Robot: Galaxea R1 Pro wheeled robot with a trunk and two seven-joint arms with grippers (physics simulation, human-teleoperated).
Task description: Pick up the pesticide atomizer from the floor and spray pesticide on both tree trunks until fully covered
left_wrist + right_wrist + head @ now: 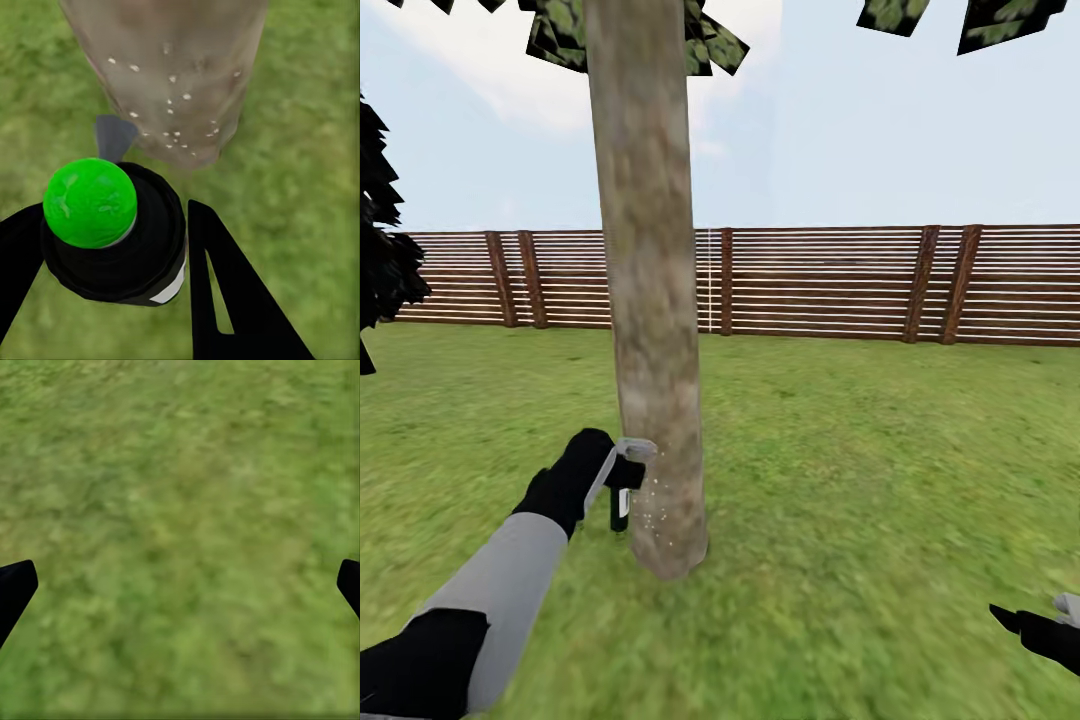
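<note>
A thick mottled grey-brown tree trunk (650, 300) rises from the lawn just ahead of me, with blocky leaves at the top of the head view. My left gripper (618, 482) is shut on the pesticide atomizer (622, 500), held low beside the trunk's base. White spray specks (652, 505) dot the lower bark. In the left wrist view the atomizer (112, 232) is a black bottle with a bright green cap, clamped between the black fingers (225, 285), nozzle toward the speckled trunk (169, 75). My right gripper (180, 585) is open over bare grass, and its fingers (1040, 625) show low at the right.
A brown slatted wooden fence (820, 285) runs across the back of the lawn. A dark narrow tree (380, 250) stands at the left edge. Open grass (880, 480) spreads to the right of the trunk and in front of me.
</note>
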